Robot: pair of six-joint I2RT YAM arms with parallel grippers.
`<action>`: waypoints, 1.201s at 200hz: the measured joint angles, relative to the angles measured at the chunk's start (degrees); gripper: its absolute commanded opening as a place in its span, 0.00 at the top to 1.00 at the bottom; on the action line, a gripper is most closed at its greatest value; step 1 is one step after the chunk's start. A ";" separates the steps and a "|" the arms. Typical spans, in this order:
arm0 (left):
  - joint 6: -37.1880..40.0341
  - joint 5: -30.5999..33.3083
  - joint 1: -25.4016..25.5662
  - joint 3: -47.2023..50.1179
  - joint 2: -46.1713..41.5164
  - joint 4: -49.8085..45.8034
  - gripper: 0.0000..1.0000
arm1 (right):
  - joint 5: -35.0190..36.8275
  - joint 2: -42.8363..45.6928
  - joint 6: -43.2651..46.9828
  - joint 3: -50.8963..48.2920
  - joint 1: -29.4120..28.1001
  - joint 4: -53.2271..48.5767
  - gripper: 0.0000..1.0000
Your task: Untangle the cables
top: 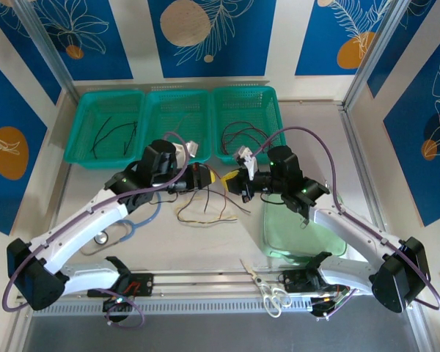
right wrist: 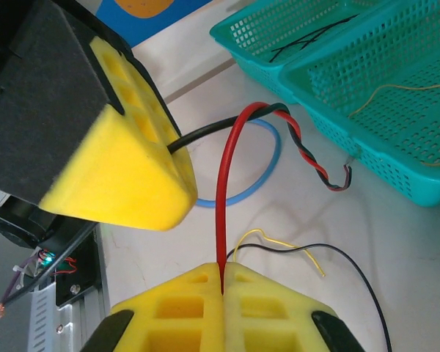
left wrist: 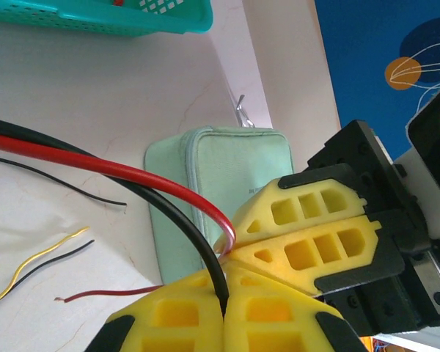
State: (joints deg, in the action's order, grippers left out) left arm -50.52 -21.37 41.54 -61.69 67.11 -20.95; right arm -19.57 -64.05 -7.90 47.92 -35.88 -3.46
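Note:
Above the table's middle my two grippers meet tip to tip. My left gripper (top: 211, 178) (left wrist: 225, 286) is shut on the black cable (left wrist: 183, 216). My right gripper (top: 233, 182) (right wrist: 221, 270) is shut on the red cable (right wrist: 224, 198), its yellow fingers (left wrist: 308, 235) lying just beyond my left ones. The two held cables run side by side, then twist round each other (right wrist: 312, 161) near their far ends. More loose cables (top: 205, 209) curl on the table below: a thin black one (left wrist: 59, 182), a yellow one (right wrist: 279, 240) and a dark red end (left wrist: 103, 295).
Three teal baskets (top: 177, 94) line the back, the left and right ones holding dark wires. A mint-green pouch (top: 301, 235) lies under the right arm. Scissors (top: 268, 290) rest by the near rail. A light-blue stethoscope tube (top: 136, 226) curls at the left.

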 measured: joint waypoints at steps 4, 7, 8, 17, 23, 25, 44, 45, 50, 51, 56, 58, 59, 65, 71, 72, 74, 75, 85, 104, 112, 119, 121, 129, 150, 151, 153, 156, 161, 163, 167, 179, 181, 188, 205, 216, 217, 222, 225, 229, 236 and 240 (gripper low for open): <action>0.00 -0.02 0.00 0.00 -0.15 -0.09 1.00 | 0.02 0.02 -0.07 0.00 0.00 -0.02 0.84; 0.00 0.00 0.00 0.00 -0.24 -0.13 1.00 | -0.02 0.02 -0.11 0.00 0.00 -0.02 0.82; 0.00 0.00 0.00 0.00 -0.26 -0.13 1.00 | -0.02 0.00 -0.11 0.00 0.00 -0.02 0.81; 0.00 0.00 0.00 0.00 -0.57 -0.20 1.00 | -0.04 0.00 -0.44 0.04 0.00 -0.07 0.75; 0.00 -0.02 0.00 0.00 -0.70 -0.26 1.00 | -0.02 0.00 -0.48 0.13 0.00 -0.13 0.72; 0.00 0.00 0.00 0.00 -0.76 -0.28 1.00 | -0.04 0.00 -0.90 0.15 0.00 -0.13 0.72; 0.00 0.00 0.00 0.00 -1.03 -0.31 1.00 | -0.22 -0.07 -1.31 0.44 0.00 -0.02 0.71; -0.02 0.00 0.00 0.00 -1.03 -0.31 1.00 | -0.22 -0.09 -1.33 0.44 0.00 0.00 0.71; -0.02 0.00 0.00 0.00 -1.03 -0.31 1.00 | -0.37 -0.28 -1.55 0.52 0.00 0.09 0.71; -0.02 0.00 0.00 0.00 -1.03 -0.31 1.00 | -0.37 -0.35 -1.53 0.52 0.00 0.15 0.71; -0.02 0.00 0.00 0.00 -1.03 -0.31 1.00 | -0.44 -0.66 -1.62 0.57 0.00 0.35 0.71; -0.02 0.00 0.00 0.00 -1.03 -0.31 1.00 | -0.42 -0.79 -1.66 0.61 0.00 0.39 0.71; -0.02 0.00 0.00 0.00 -1.03 -0.28 1.00 | -0.42 -0.85 -1.70 0.61 0.00 0.42 0.72; -0.04 0.00 0.00 0.00 -1.03 -0.28 1.00 | -0.44 -1.33 -1.79 0.63 0.00 0.66 0.74; -0.04 0.00 0.00 0.00 -1.03 -0.26 1.00 | -0.46 -1.90 -2.10 0.63 0.00 0.90 0.77; -0.04 0.00 0.00 0.00 -1.03 -0.26 1.00 | -0.46 -1.95 -2.05 0.63 0.00 0.92 0.78; -0.04 0.00 0.00 0.00 -1.03 -0.26 1.00 | -0.46 -2.14 -2.16 0.63 0.00 0.94 0.79; -0.04 0.00 0.00 0.00 -1.03 -0.26 1.00 | -0.48 -2.21 -2.27 0.63 0.00 0.94 0.81; -0.07 0.00 0.00 0.00 -1.03 -0.24 1.00 | -0.55 -2.97 -2.36 0.63 -0.02 1.09 0.95; -0.02 0.02 0.00 0.00 -1.07 -0.28 1.00 | -0.74 -3.69 -3.13 0.92 0.00 1.07 1.00; 0.02 0.09 0.00 0.00 -1.11 -0.39 1.00 | -0.79 -3.65 -3.65 1.09 0.00 1.03 1.00; 0.04 0.35 -0.02 0.00 -1.25 -0.66 1.00 | -0.74 -3.56 -3.82 1.38 0.00 1.09 1.00; 0.04 0.44 -0.04 0.00 -1.36 -0.76 1.00 | -0.66 -3.56 -4.00 1.49 0.00 1.11 1.00; 0.24 0.50 -0.13 0.00 -1.70 -1.11 1.00 | -0.09 -3.26 -4.20 1.75 0.02 1.20 1.00; 1.05 0.50 -1.05 0.02 -3.65 -1.55 1.00 | 3.04 -0.59 -4.63 1.81 0.44 0.81 1.00; 1.07 0.48 -1.07 0.02 -3.74 -1.57 1.00 | 3.17 -0.48 -4.63 1.81 0.46 0.81 1.00; 1.11 0.37 -1.25 0.02 -4.04 -1.60 1.00 | 3.69 -0.04 -4.63 1.81 0.66 0.79 1.00; 1.18 0.17 -1.44 0.02 -4.42 -1.62 1.00 | 4.28 0.44 -4.66 1.81 0.81 0.74 1.00; 1.38 -0.20 -1.92 0.02 -5.14 -1.79 1.00 | 5.55 1.46 -4.66 1.81 1.27 0.63 1.00; 1.44 -0.28 -2.08 0.02 -5.33 -1.86 1.00 | 5.92 1.75 -4.66 1.81 1.38 0.59 1.00; 1.53 -0.68 -2.64 0.02 -6.01 -1.97 1.00 | 7.08 2.71 -4.68 1.79 1.90 0.42 1.00; 1.57 -1.90 -4.61 0.02 -7.89 -2.19 1.00 | 9.81 5.01 -4.76 1.73 3.56 0.00 1.00; 1.57 -2.34 -5.07 0.02 -8.28 -2.19 1.00 | 10.29 5.49 -4.81 1.66 4.00 -0.02 1.00; 1.64 -3.32 -6.71 0.02 -9.46 -2.29 1.00 | 11.65 6.97 -4.83 1.33 5.29 -0.24 1.00; 2.45 -6.03 -12.00 0.02 -12.00 -3.23 1.00 | 14.23 10.34 -5.09 0.42 8.46 -1.70 1.00; 3.04 -8.61 -16.83 0.02 -13.38 -4.15 1.00 | 15.13 12.15 -5.29 0.09 10.56 -2.97 1.00; 3.06 -8.83 -17.53 0.02 -13.51 -4.42 1.00 | 15.21 12.35 -5.29 0.07 10.82 -3.10 1.00; 3.26 -10.14 -20.11 0.02 -13.94 -4.74 1.00 | 15.39 13.11 -5.46 0.04 11.93 -3.82 1.00; 3.45 -10.67 -21.62 0.02 -14.12 -5.16 1.00 | 15.56 13.46 -5.44 0.04 12.50 -4.11 1.00; 3.63 -11.93 -23.89 0.02 -14.32 -5.35 1.00 | 15.65 13.99 -5.60 0.04 13.33 -4.52 1.00; 4.02 -13.94 -27.63 0.02 -14.38 -5.84 1.00 | 15.78 14.82 -5.70 0.04 14.91 -5.27 1.00; 4.13 -14.75 -29.46 0.02 -14.29 -6.08 1.00 | 15.98 15.34 -5.81 0.04 15.85 -5.77 1.00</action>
State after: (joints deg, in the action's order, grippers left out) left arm -46.39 -36.12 12.08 -61.67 52.82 -27.03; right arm -3.60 -48.71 -13.72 47.97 -20.03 -9.23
